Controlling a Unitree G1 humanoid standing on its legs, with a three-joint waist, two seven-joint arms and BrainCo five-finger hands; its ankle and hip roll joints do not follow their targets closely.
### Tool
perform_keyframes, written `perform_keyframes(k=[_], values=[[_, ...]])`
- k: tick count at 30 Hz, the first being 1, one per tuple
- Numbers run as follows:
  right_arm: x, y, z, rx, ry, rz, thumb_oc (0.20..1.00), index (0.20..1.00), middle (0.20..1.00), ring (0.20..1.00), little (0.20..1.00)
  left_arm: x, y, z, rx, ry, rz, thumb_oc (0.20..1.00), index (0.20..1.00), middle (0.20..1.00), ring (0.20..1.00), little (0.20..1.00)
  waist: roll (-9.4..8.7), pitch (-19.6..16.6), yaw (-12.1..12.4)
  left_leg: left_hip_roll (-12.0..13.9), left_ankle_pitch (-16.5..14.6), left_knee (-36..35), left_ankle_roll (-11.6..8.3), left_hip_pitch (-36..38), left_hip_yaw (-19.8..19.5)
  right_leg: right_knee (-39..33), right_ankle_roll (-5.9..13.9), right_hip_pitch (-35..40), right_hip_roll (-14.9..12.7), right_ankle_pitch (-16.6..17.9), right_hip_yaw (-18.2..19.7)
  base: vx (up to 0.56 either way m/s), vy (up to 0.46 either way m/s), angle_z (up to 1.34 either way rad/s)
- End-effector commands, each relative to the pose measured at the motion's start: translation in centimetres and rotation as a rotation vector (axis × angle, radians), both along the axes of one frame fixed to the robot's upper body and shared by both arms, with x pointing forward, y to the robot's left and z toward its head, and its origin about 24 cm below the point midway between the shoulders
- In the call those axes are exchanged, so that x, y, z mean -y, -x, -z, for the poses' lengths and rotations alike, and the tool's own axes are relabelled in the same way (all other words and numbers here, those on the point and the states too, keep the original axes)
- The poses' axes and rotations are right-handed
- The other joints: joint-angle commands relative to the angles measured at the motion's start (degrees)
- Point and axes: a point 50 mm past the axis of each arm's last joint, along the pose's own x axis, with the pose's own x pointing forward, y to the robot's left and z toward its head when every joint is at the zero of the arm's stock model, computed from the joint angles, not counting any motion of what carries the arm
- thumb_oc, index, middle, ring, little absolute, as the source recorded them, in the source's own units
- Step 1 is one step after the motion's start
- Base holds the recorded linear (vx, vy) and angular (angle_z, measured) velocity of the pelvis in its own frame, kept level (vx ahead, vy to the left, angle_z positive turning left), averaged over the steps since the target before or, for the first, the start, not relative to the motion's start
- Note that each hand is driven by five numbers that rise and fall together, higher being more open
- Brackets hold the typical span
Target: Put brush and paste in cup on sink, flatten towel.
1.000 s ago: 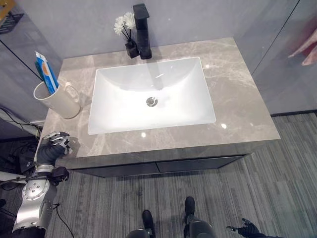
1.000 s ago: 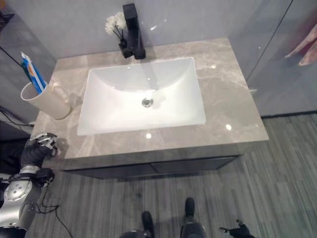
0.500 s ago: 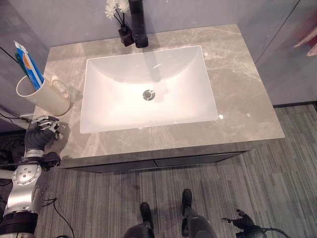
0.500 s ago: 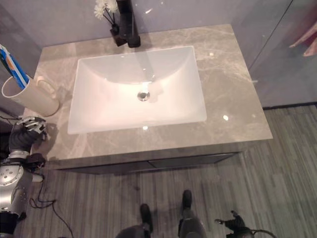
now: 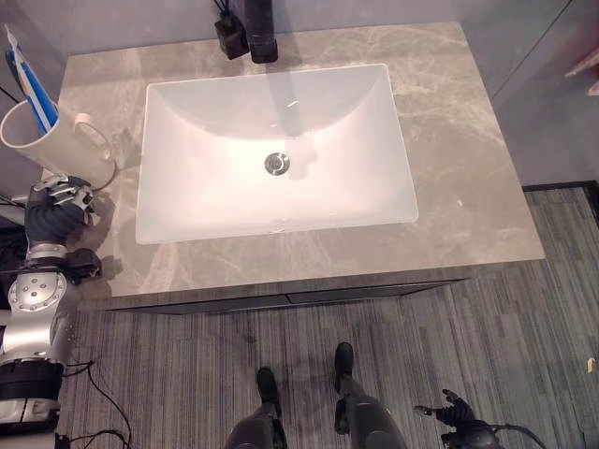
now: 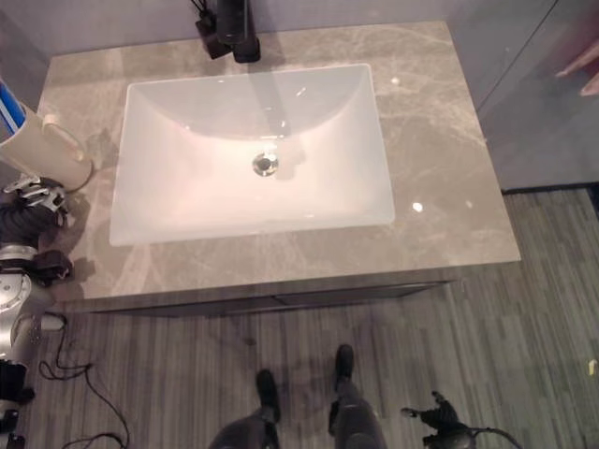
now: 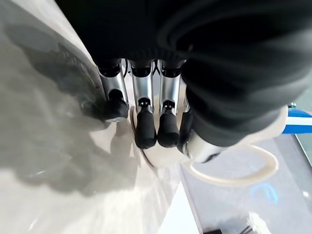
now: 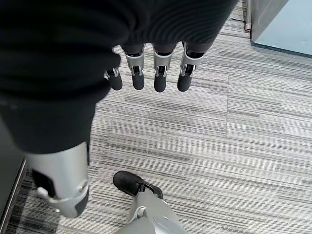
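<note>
Far left of the grey marble table (image 5: 468,178): cream handled cup (image 5: 47,140) with the blue-and-white paste tube (image 5: 30,84) standing in it – brush cannot be told apart. Left hand (image 5: 51,208) just beside the cup's base, fingers relaxed, gripping nothing. White rectangular basin (image 5: 281,140) mid-table, black tap (image 5: 260,28) behind. Right hand (image 8: 146,73) hangs over the floor, fingers straight, empty. Cup step looks done – next, find a towel; none visible. No legible print.

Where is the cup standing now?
The cup stands at the counter's left end, beside the white basin, just beyond the left hand.
</note>
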Motion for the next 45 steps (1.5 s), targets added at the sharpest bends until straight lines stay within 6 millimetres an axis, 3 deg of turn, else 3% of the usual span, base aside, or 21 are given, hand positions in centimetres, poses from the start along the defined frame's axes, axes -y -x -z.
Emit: perform_keyframes(k=[1,11,29,34,36,40,45], values=[[-1.0,-1.4,-0.2,0.05,-0.011,0.002,1.0,1.0,1.0,1.0,1.0,-0.9,-0.3,-0.5,-0.031,-0.056,-0.041,0.2,0.2,0.2,0.2,0.2,-1.32,0.7,-2.2,-0.1,3.6,0.0,-0.33,-2.4,-1.3,0.0,5.16,3.7,-3.2,2.0,2.0,0.0,0.0,0.0],[-1.6,-1.7,-0.4,0.075,-0.019,-0.032,1.0,1.0,1.0,1.0,1.0,-1.1,-2.2,-2.6,-0.01,-0.064,-0.083,0.2,0.2,0.2,0.2,0.2,-2.0,0.9,-3.7,-0.1,3.8,0.0,-0.44,-3.9,-1.6,0.0,5.24,2.0,-3.1,2.4,2.8,0.0,0.0,0.0],[-3.2,-2.6,-0.4,0.124,-0.069,-0.057,1.0,1.0,1.0,1.0,1.0,-1.5,-4.6,-8.5,0.05,-0.122,-0.167,0.2,0.2,0.2,0.2,0.2,-3.11,1.3,-5.5,0.2,4.3,0.0,-0.61,-7.0,-1.7,0.0,5.41,-1.6,-2.1,3.0,4.9,0.0,-0.001,-0.01],[-3.3,-2.0,-0.1,0.101,-0.068,-0.05,1.0,1.0,1.0,1.0,1.0,-0.1,-4.8,-7.8,0.054,-0.143,-0.105,0.2,0.2,0.2,0.2,0.2,-3.02,1.1,-5.1,0.3,4.0,0.0,-0.46,-6.3,-1.9,0.0,5.22,-1.1,-2.0,2.5,5.0,0.0,0.0,0.0],[-2.9,-1.5,0.0,0.088,-0.062,-0.032,1.0,1.0,1.0,1.0,1.0,1.2,-4.0,-6.6,0.083,-0.147,-0.013,0.2,0.2,0.2,0.2,0.2,-2.72,1.0,-4.3,0.2,3.7,0.0,-0.39,-5.3,-2.2,0.0,5.01,0.0,-2.1,2.0,4.9,0.0,0.0,0.0],[-2.5,-1.3,0.0,0.085,-0.054,-0.02,1.0,1.0,1.0,1.0,1.0,0.6,-2.2,-5.4,0.094,-0.137,-0.007,0.2,0.2,0.2,0.2,0.2,-2.34,1.0,-3.6,0.0,3.6,0.0,-0.31,-4.9,-2.2,0.0,4.87,0.4,-2.1,2.0,4.7,-0.02,0.002,0.02],[-1.8,-0.9,-0.1,0.072,-0.035,-0.026,1.0,1.0,1.0,1.0,1.0,-2.3,-0.1,-5.4,0.064,-0.186,-0.118,0.2,0.2,0.2,0.2,0.2,-2.07,1.1,-2.7,0.0,3.8,0.0,-0.32,-5.0,-2.4,0.0,4.75,0.7,-2.0,1.9,3.9,0.0,-0.002,0.01]])
